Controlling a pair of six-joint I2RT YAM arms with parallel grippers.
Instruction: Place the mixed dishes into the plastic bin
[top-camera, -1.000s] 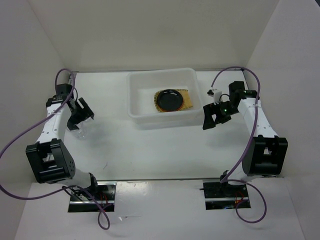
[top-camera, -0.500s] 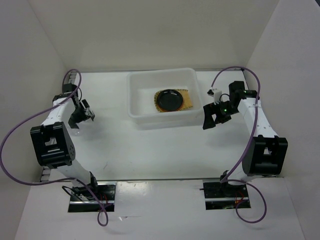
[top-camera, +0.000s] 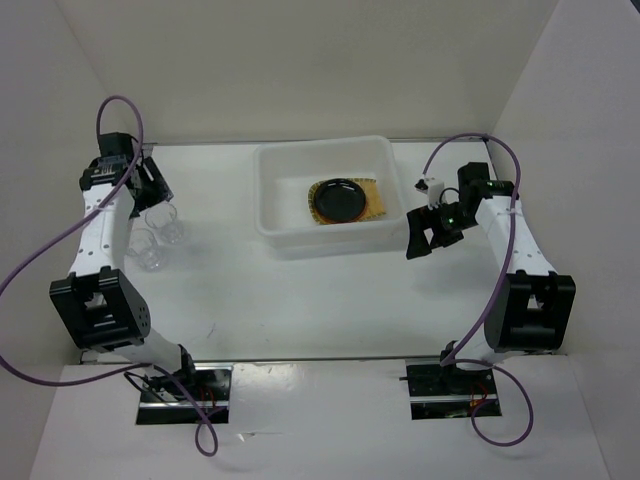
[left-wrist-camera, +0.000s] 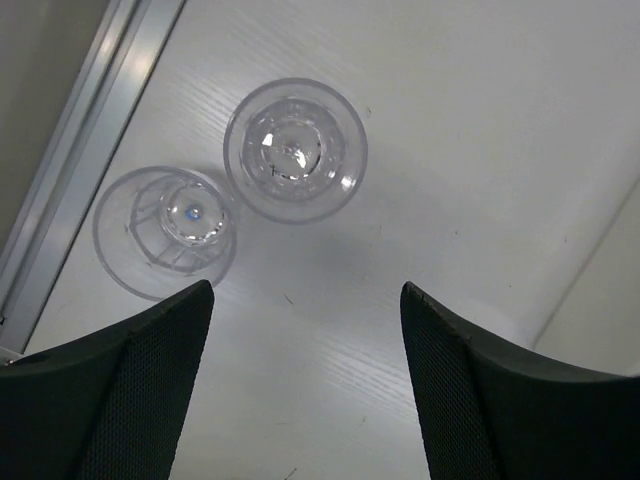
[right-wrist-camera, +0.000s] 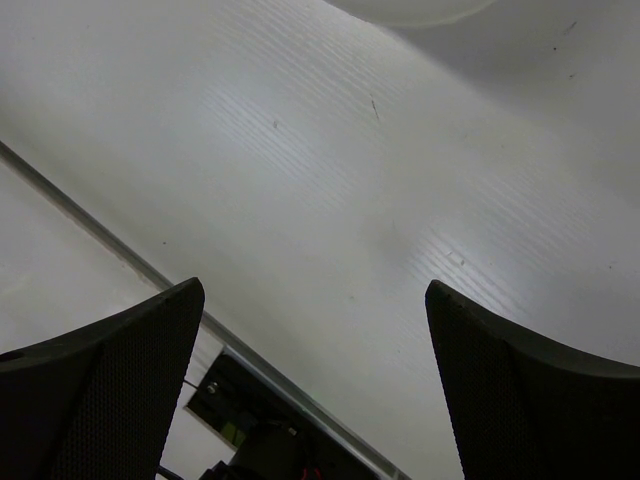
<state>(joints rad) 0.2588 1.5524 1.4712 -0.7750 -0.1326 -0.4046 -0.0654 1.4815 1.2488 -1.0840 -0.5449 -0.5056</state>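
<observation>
The translucent white plastic bin (top-camera: 322, 240) stands at the back middle of the table. Inside it a black plate (top-camera: 339, 198) rests on the tan bamboo tray (top-camera: 373, 196). Two clear glass cups (top-camera: 168, 226) (top-camera: 149, 253) stand close together on the table at the left. In the left wrist view one cup (left-wrist-camera: 296, 150) is beside the other cup (left-wrist-camera: 165, 232). My left gripper (top-camera: 152, 192) (left-wrist-camera: 305, 290) hovers open above and just behind them, holding nothing. My right gripper (top-camera: 424, 238) (right-wrist-camera: 315, 285) hangs open and empty just right of the bin.
A metal rail (left-wrist-camera: 90, 150) runs along the table's left edge, right next to the cups. White walls close in the table at the left, back and right. The near table edge with a dark base plate (right-wrist-camera: 250, 410) lies below the right gripper.
My left gripper has pulled back from over the cups toward the far left corner, so the cups now show uncovered. The right arm has not moved.
</observation>
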